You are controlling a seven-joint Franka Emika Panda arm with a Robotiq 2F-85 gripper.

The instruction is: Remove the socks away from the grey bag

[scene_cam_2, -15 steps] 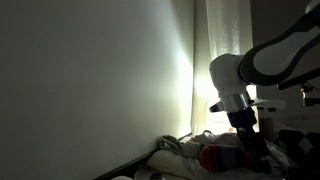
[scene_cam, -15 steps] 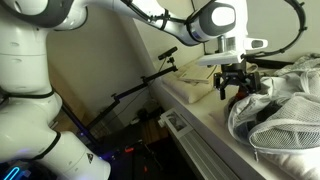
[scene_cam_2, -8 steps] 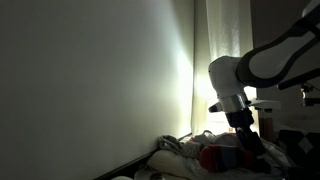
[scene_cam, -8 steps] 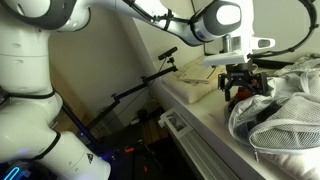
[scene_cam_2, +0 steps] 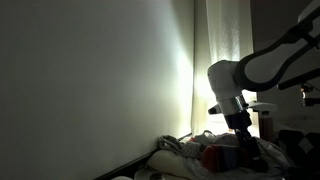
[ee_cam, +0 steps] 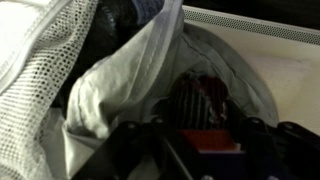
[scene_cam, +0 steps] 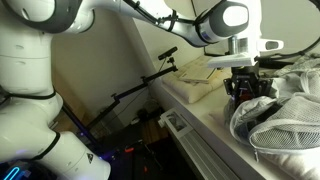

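The socks (ee_cam: 200, 100), a small dark striped and red-orange bundle, lie in the open mouth of the grey bag (ee_cam: 120, 80), whose white mesh panel (ee_cam: 40, 60) fills the left of the wrist view. My gripper (ee_cam: 195, 135) is down over the socks with a dark finger on each side of them. The view is too dark to show whether the pads press the fabric. In an exterior view the gripper (scene_cam: 243, 88) hangs at the bag's (scene_cam: 285, 110) near end. From the opposite side the red of the socks (scene_cam_2: 215, 157) shows below the gripper (scene_cam_2: 243, 140).
The bag lies on a pale counter (scene_cam: 200, 115) beside a wall. A flat cream cloth (scene_cam: 197, 90) lies on the counter just beyond the gripper. A dark tripod-like stand (scene_cam: 140, 85) leans below the counter's edge. A white ledge (ee_cam: 270, 25) runs behind the bag.
The gripper has come down and shifted slightly towards the bag, onto the socks. Its fingers now look closer together than a second ago.
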